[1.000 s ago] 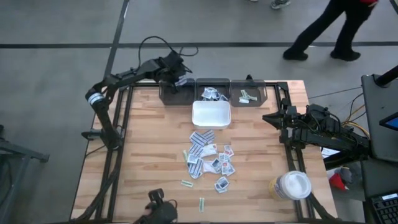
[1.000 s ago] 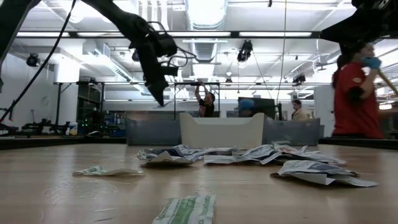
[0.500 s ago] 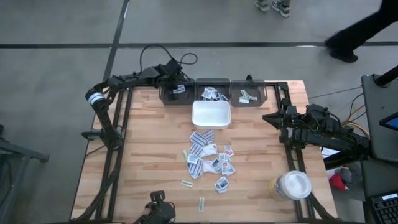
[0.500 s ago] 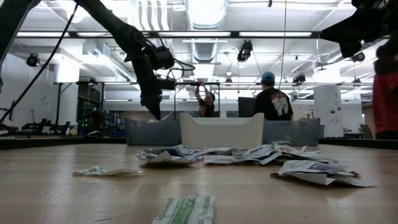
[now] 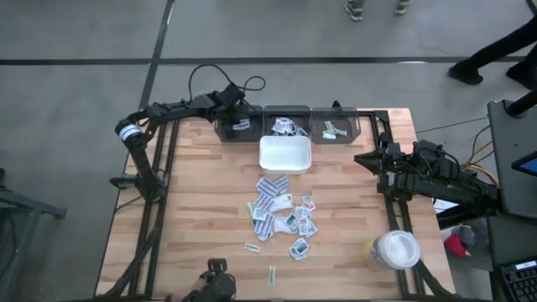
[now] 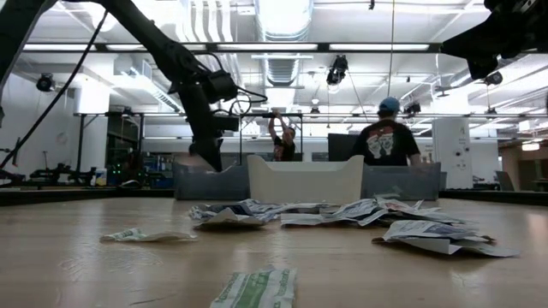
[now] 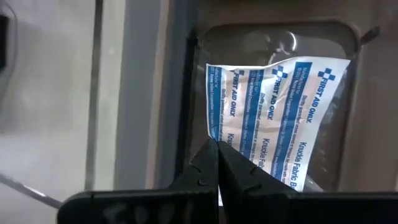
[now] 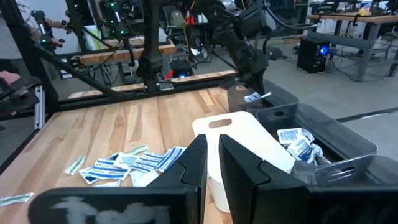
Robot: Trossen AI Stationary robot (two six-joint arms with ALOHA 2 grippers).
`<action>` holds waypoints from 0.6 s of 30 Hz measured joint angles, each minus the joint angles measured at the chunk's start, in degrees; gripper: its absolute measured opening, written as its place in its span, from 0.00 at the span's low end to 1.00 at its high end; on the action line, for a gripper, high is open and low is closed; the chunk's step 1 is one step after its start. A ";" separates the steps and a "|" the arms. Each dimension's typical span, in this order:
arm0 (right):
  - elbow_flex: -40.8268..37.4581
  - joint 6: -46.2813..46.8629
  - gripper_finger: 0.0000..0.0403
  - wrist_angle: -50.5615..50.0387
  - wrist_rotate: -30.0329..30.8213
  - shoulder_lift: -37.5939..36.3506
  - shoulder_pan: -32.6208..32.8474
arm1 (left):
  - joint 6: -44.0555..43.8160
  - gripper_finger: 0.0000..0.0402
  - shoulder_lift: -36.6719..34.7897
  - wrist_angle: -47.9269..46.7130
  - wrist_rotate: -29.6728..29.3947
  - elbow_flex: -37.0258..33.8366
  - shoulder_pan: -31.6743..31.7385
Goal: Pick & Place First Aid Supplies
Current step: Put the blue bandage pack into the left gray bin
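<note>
While the left gripper [image 5: 239,122] hangs over the leftmost grey bin [image 5: 228,132], its jaws pinch the corner of a blue-striped packet [image 7: 277,118] dangling just beyond their tips. Loose packets [image 5: 284,216] lie mostly heaped together, mid-table. Further right, the right gripper [image 5: 362,158] waits, jaws slightly apart, gripping nothing.

Blue-striped bandage packet [image 7: 273,124] hanging over grey bin [image 5: 237,127]; other packets [image 5: 281,216] mostly heaped mid-table, few in neighbouring bins

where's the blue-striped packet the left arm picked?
High view: the blue-striped packet hangs pinched in the left claw over the leftmost grey bin at the table's far edge, just left of the white tray.
</note>
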 joint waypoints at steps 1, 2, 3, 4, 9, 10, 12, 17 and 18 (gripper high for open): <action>0.01 0.00 0.10 0.01 -0.01 0.00 -0.01 | 0.76 0.00 0.27 0.88 0.05 -0.10 0.00; 0.02 0.00 0.10 0.01 -0.01 0.00 0.00 | 1.16 0.00 0.70 1.44 -0.04 -0.12 0.15; 0.02 -0.01 0.10 0.02 -0.01 0.00 -0.01 | 1.44 0.00 1.31 2.24 -0.14 -0.14 0.20; 0.01 0.00 0.10 0.01 0.00 0.00 -0.02 | 1.46 0.00 1.93 3.10 -0.06 -0.08 0.20; 0.02 -0.02 0.10 0.01 -0.01 0.00 -0.02 | 2.50 0.00 4.29 5.30 -0.58 0.03 0.20; 0.02 -0.01 0.10 0.02 -0.01 0.00 -0.02 | 2.55 0.00 4.49 5.07 -1.13 0.03 0.20; 0.02 -0.03 0.10 0.02 -0.01 0.00 0.00 | 3.06 0.00 4.61 5.22 -1.58 0.03 0.20; 0.02 -0.04 0.10 0.02 -0.01 0.00 -0.02 | 3.34 0.05 4.46 5.18 -0.97 0.09 0.22; 0.01 -0.04 0.10 0.02 -0.01 0.00 -0.02 | 3.33 0.07 4.46 5.18 -0.97 0.22 0.22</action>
